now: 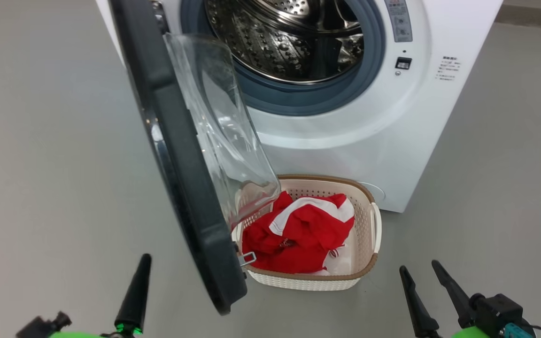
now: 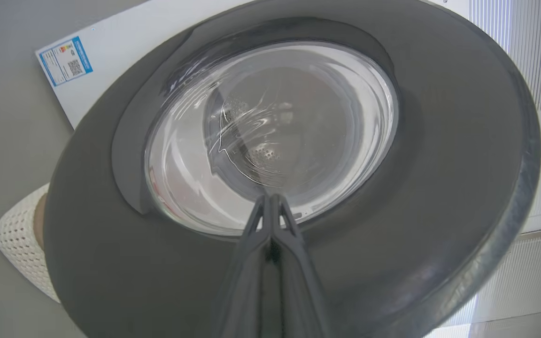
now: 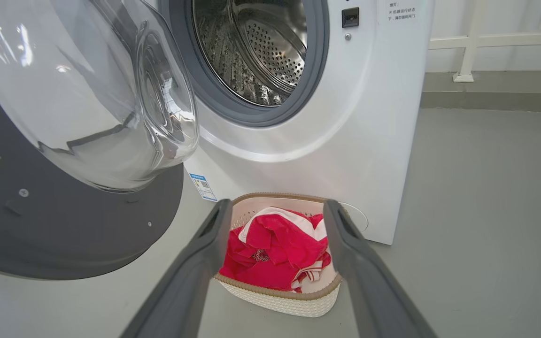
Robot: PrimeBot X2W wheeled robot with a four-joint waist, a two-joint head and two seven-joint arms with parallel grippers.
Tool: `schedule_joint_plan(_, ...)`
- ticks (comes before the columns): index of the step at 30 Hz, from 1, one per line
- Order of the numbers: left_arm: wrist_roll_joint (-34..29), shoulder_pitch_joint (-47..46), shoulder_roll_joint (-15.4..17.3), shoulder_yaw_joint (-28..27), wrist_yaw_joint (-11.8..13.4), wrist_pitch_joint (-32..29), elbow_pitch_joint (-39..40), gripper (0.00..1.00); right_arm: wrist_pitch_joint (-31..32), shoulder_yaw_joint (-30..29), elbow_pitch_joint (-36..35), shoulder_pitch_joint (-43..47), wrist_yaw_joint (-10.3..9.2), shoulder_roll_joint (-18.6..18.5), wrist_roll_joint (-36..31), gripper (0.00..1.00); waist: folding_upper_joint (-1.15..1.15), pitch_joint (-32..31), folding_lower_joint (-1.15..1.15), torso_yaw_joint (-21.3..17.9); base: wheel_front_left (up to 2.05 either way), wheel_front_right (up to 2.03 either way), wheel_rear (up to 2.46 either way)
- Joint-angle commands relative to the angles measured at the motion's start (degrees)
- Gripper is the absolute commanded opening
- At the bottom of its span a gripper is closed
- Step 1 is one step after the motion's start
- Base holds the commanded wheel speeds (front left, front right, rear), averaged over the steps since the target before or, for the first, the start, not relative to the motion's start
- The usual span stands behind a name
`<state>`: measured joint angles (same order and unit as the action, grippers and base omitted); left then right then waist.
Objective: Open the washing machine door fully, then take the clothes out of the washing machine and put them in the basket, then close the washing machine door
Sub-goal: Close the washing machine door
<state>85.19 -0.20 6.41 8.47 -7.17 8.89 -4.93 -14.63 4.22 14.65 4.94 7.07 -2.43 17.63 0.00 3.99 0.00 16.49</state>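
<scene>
Left hand [image 2: 270, 202], fingers together and empty, faces the washing machine door [image 2: 439, 164] just ahead, seemingly to push it shut; right hand [image 3: 277, 206] idles apart.

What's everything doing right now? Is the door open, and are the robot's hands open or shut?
washing machine door, open, swung wide out.
drum, no clothes seen inside.
clothes, crumpled in the basket.
basket, on the floor before the washing machine, holding the clothes.
left gripper, shut, holding nothing.
right gripper, open, holding nothing.
</scene>
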Motion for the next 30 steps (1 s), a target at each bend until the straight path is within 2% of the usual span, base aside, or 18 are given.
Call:
schedule_joint_plan(1, 2.2, -2.0, 1.6, -1.7, -0.3, -1.8, 1.9, 0.00, -0.4, 1.2, -1.3, -2.5, 0.42, -0.5, 0.3, 1.00, 0.00, 0.3, 0.00, -0.5, 0.00, 0.00, 0.00)
schedule_joint_plan(3, 9.7, -1.7, 3.2, -2.7, -0.3, -9.8, 3.7, 0.00, -0.4, 1.1, -1.4, -2.7, 0.42, -0.5, 0.3, 1.00, 0.00, 0.6, 0.00, -1.4, 0.00, 0.00, 0.00)
schedule_joint_plan(4, 11.2, -1.4, 3.5, -3.1, -0.3, -12.7, 3.9, 0.00, -0.4, 1.1, -1.4, -2.7, 0.42, -0.5, 0.3, 1.00, 0.00, 0.6, 0.00, -1.6, 0.00, 0.00, 0.00)
schedule_joint_plan(12, 12.0, -1.2, 3.6, -5.7, -0.3, -27.4, 4.4, 0.00, -0.4, 0.9, -1.5, -3.3, 0.42, -0.5, 0.4, 1.00, 0.00, 1.6, 0.00, -3.6, 0.00, 0.00, 0.00)
schedule_joint_plan(21, 7.8, -3.5, 1.1, -7.0, -0.3, -32.3, 4.0, 0.00, -0.4, 1.0, -1.6, -4.5, 0.42, -0.5, 0.9, 1.00, 0.00, 2.9, 0.00, -6.6, 0.00, 0.00, 0.00)
schedule_joint_plan(30, 3.3, -7.5, -0.2, -4.8, -0.3, -31.7, 2.5, 0.00, -0.4, 1.2, -1.8, -5.4, 0.42, -0.4, 1.6, 1.00, 0.00, 4.1, 0.00, -11.2, 0.00, 0.00, 0.00)
